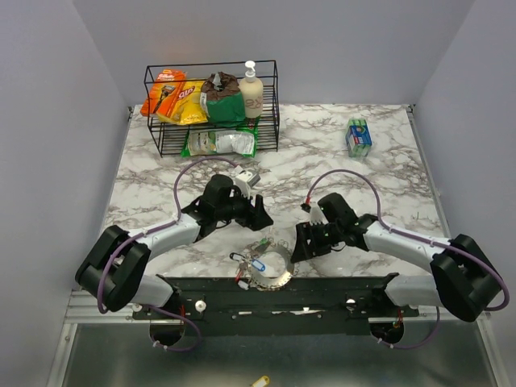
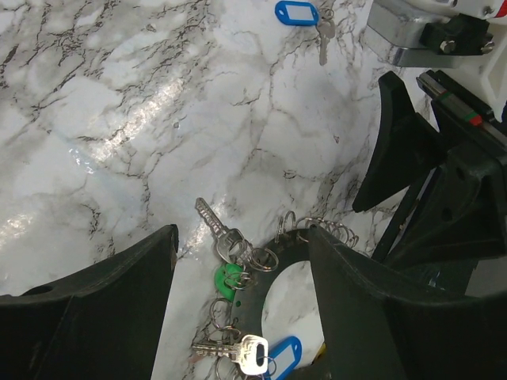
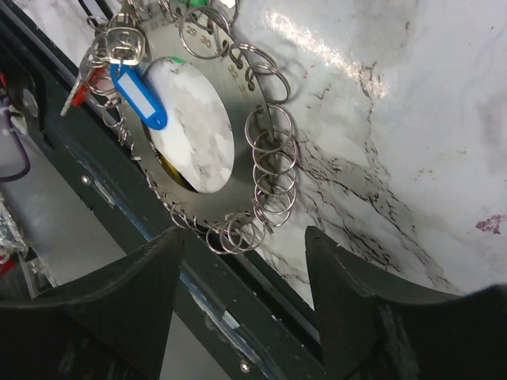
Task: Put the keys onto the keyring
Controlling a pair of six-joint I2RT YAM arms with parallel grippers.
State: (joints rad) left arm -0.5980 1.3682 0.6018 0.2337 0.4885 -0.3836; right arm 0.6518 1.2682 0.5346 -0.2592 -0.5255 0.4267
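The keyring is a wide flat silvery ring with many small split rings round its rim, lying near the table's front edge. Keys hang on it: a silver key, a green tag, a second silver key with a blue tag, and a red bit. The ring also shows in the right wrist view. Another key with a blue tag lies loose on the marble. My left gripper is open, just behind the ring. My right gripper is open, just right of it. Both are empty.
A black wire rack with snack bags and a bottle stands at the back left. A blue-green box sits at the back right. A black frame rail runs along the near edge, right beside the ring.
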